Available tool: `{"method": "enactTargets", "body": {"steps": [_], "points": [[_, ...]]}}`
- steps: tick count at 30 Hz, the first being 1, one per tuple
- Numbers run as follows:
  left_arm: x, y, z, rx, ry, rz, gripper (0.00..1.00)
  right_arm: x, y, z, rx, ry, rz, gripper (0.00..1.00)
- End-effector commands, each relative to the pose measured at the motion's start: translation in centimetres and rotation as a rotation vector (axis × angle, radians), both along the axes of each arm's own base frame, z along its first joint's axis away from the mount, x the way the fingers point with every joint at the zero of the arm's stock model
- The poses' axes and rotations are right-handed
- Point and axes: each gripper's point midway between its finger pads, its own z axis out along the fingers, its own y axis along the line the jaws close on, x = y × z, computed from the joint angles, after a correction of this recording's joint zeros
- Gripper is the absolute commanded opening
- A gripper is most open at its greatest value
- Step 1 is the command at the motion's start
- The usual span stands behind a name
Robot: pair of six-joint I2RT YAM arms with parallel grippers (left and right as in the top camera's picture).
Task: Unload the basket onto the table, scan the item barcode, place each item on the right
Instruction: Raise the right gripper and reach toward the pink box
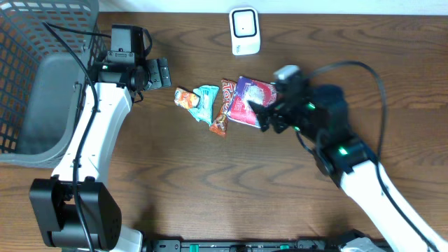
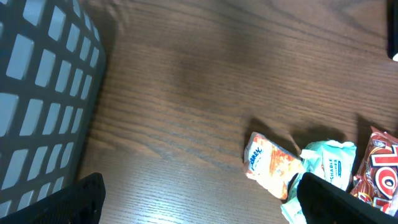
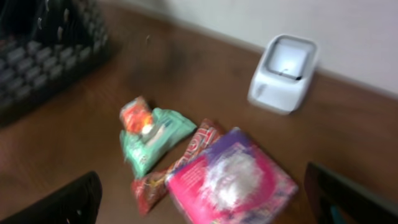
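Dark wood-grain table [image 1: 210, 175] with a grey plastic mesh basket [image 1: 28, 84] at the upper left and a white boxy barcode scanner [image 1: 245, 31] at top centre. Mid-frame there's a little row of snacks: orange packet [image 1: 185, 99], teal packet [image 1: 206, 101], red-brown wrapper [image 1: 222, 108], and a pink-and-purple foil bag [image 1: 246, 98]. The right gripper [image 1: 268, 117] sits at that bag's right edge, jaws spread wide, nothing pinched. The left gripper [image 1: 162, 73] is beside the basket, also spread and empty.
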Motion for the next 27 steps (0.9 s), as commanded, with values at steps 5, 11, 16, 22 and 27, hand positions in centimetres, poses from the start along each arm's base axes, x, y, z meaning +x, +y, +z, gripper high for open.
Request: {"method": "enactTargets", "body": {"steps": [5,11,16,22,27], "points": [[-0.1,0.3,-0.5,0.014,0.014,0.001,0.98,1.3,2.7,1.7,-0.065,0.121,0.111,0.99],[-0.1,0.4,-0.5,0.014,0.014,0.002,0.98,1.5,3.2,3.4,-0.056,0.122,0.132,0.99],[-0.1,0.4,-0.5,0.014,0.014,0.002,0.98,-0.3,4.8,3.5,0.002,0.165,0.249,0.99],[-0.1,0.4,-0.5,0.014,0.014,0.002,0.98,-0.8,5.4,3.9,0.044,0.180,0.276,0.99],[-0.1,0.4,-0.5,0.014,0.014,0.002,0.98,2.0,3.5,4.2,0.157,0.263,-0.008,0.99]]}}
